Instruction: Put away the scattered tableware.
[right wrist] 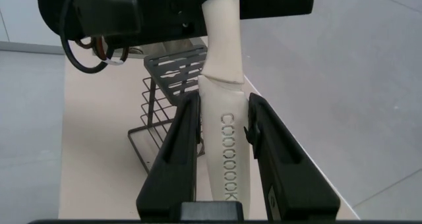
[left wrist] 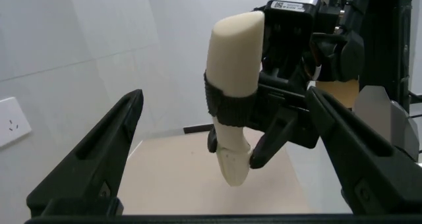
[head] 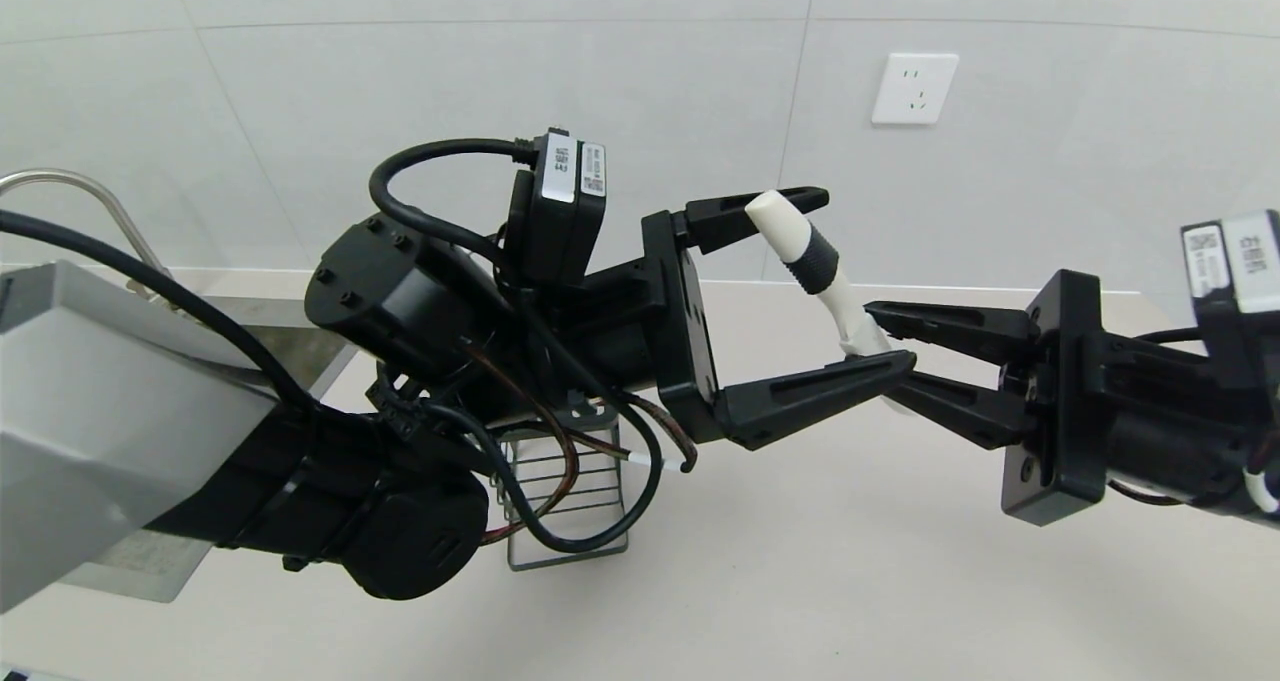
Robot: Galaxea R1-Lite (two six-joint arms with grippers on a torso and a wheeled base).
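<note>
A white utensil [head: 800,246] with a black band on its handle is held in the air between both arms. My right gripper [head: 880,346] is shut on its lettered end [right wrist: 224,138], coming in from the right. My left gripper [head: 865,281] is open, its two fingers straddling the handle end [left wrist: 231,85] with a gap on each side in the left wrist view. In the head view the handle's tip lies by the upper left finger [head: 760,211]. The right gripper [right wrist: 224,102] pinches the utensil by its two side edges.
A dark wire rack [head: 570,501] stands on the beige counter [head: 800,581] below the left arm, also seen as the rack [right wrist: 165,112]. A steel sink [head: 260,331] with a faucet [head: 80,186] lies at the left. A tiled wall with an outlet [head: 913,88] stands behind.
</note>
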